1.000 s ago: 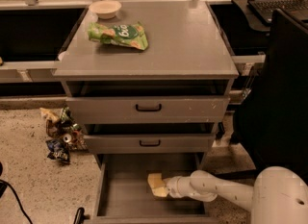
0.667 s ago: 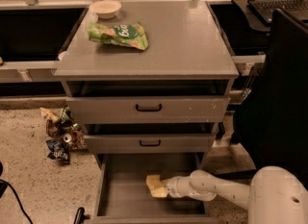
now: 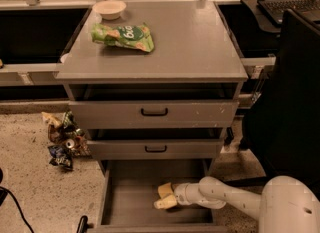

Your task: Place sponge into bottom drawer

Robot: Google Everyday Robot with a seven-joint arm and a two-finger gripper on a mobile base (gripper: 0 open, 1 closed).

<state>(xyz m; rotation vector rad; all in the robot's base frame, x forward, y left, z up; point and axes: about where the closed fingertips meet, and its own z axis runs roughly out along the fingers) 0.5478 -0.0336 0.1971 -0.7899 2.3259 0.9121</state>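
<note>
The bottom drawer [image 3: 127, 202] is pulled out, a deep grey tray under the two upper drawers. My gripper [image 3: 163, 197] reaches in from the right, low over the drawer floor near its middle. Its two yellowish fingers [image 3: 163, 204] are spread apart. A small pale yellow piece [image 3: 164, 189] at the upper finger looks like the sponge, resting inside the drawer. I cannot tell it apart from the finger for certain.
A green snack bag [image 3: 122, 36] and a white bowl [image 3: 109, 9] sit on the cabinet top [image 3: 190, 42]. Crumpled wrappers [image 3: 62, 139] lie on the floor to the left. A black chair [image 3: 292, 107] stands to the right. A cable [image 3: 15, 207] runs at bottom left.
The single yellow block at my gripper's tip now shows as two separate yellow pieces; the fingers have spread apart. The arm has stayed inside the bottom drawer.
</note>
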